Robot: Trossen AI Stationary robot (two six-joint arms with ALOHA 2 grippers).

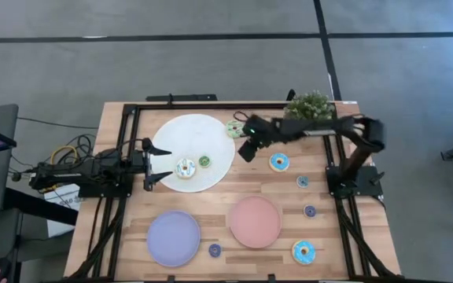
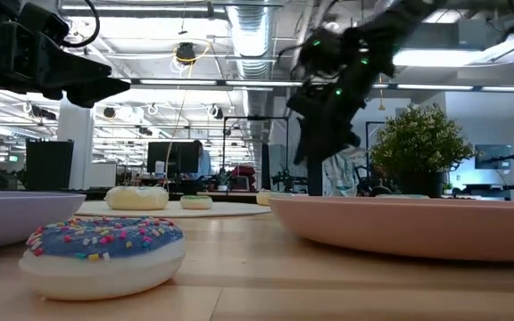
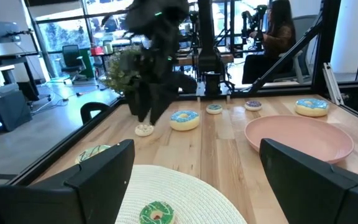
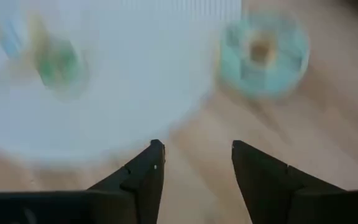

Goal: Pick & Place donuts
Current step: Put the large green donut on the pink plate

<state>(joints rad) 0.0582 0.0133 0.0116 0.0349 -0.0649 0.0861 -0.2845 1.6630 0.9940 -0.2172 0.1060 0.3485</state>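
My right gripper point(image 1: 246, 149) hangs just off the right edge of the large white disc point(image 1: 181, 130), upper middle of the high frame, jaws partly apart with nothing between them; the right wrist view shows bare wood in the gap. Just past the jaws lies a pale green donut point(image 1: 235, 129), at the disc's upper right rim, touching or just off it, I cannot tell which. My left gripper point(image 1: 160, 164) waits at the disc's left edge, jaws spread wide and empty. Already on the disc: a white-and-blue donut point(image 1: 185, 168) and a small green donut point(image 1: 204, 161), close together just below its centre. Still loose on the tabletop point(image 1: 344, 236): a blue donut point(image 1: 279, 162) right of my right gripper, a small blue one point(image 1: 302, 181) and a small purple one point(image 1: 310, 211) down the right side, a larger blue one point(image 1: 303, 251) at lower right, and a small purple one point(image 1: 215, 250) between the lilac plate point(image 1: 173, 237) and the pink plate point(image 1: 254, 221). Both plates sit bare. Judgement: if the disc is the drop spot, roughly a third is done; five or six remain. A potted plant point(image 1: 311, 104) stands at the far edge.
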